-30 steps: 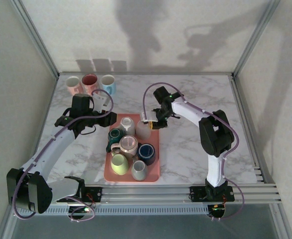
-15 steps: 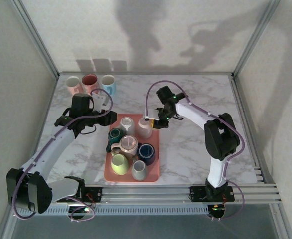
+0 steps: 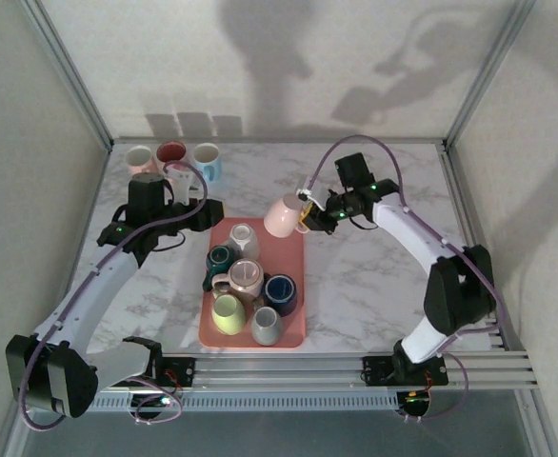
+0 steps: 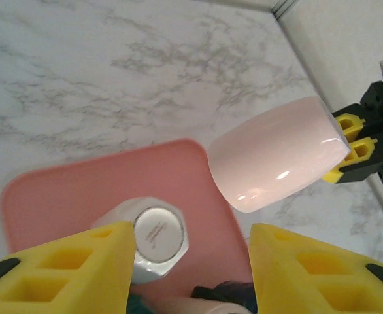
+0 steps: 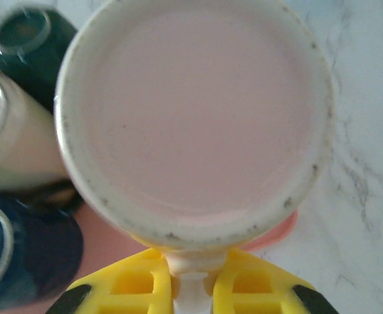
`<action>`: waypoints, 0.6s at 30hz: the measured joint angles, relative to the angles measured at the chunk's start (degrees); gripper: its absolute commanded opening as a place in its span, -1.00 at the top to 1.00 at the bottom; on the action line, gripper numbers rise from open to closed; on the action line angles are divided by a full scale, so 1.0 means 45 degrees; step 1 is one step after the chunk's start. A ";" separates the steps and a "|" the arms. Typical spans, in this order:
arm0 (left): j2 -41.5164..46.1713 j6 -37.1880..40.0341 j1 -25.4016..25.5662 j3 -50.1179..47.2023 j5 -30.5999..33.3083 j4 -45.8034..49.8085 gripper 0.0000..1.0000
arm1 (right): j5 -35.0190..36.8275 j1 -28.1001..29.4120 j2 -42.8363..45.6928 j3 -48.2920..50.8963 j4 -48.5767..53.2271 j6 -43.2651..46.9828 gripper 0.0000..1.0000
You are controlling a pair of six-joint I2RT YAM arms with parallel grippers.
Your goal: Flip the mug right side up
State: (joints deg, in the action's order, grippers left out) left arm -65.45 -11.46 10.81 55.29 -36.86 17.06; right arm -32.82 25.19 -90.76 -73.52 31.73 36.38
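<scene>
Pink mug (image 3: 284, 216) held clear above tray (image 3: 302, 286), over its 1 o'clock corner, tilted roughly onto its side.
Right gripper (image 3: 307, 213) pinching mug handle.
Left gripper (image 3: 208, 212) spread, empty, at tray's 11 o'clock.
Judged: pickup done, turn about halfway.
Left: finish uprighting, set down.

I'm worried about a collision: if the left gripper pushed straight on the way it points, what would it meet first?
Probably the upside-down white faceted mug on the pink plastic tray, though depth is unclear.
</scene>
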 measured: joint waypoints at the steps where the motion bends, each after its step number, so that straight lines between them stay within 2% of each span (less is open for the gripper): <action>1: 0.0000 -0.0209 0.0000 0.0010 -0.0126 -0.0185 0.02 | -0.0248 -0.0024 0.0457 0.0335 -0.0452 -0.0520 1.00; 9: 0.0005 -0.1666 0.0010 0.0039 -0.0971 -0.1554 0.02 | -0.1122 -0.0044 0.2229 0.0806 -0.2545 -0.4289 1.00; 18: 0.0058 -0.2885 0.0359 0.0039 -0.2064 -0.3181 0.00 | -0.1768 -0.0044 0.3439 0.1389 -0.4444 -0.7329 1.00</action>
State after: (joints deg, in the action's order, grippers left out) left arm -65.19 -24.45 12.43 55.46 -46.15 2.74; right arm -40.77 24.99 -75.29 -67.26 11.73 3.40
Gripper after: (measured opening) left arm 0.495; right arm 0.149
